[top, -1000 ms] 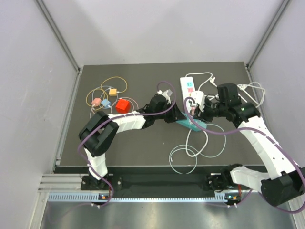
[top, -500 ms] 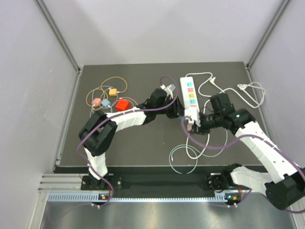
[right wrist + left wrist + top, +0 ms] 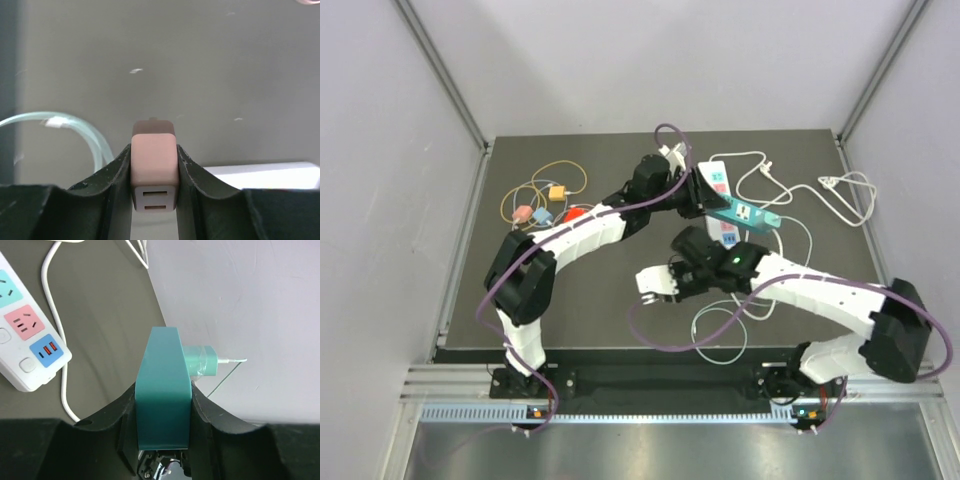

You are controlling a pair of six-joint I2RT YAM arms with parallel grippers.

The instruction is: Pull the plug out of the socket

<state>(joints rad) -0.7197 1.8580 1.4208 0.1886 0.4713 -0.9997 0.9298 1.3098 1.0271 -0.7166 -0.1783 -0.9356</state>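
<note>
Pointing leftward, right claw (image 3: 154, 155) around pink plug (image 3: 154, 172).

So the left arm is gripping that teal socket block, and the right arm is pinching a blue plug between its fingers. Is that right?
Nearly. The plug clamped in the right gripper is pale pink, not blue, as the right wrist view shows up close. The rest holds: the left gripper is gripping the teal socket block.

Left gripper (image 3: 163, 392) clamped far forward; right gripper (image 3: 154, 152) clamped, arm bent inward.
</note>
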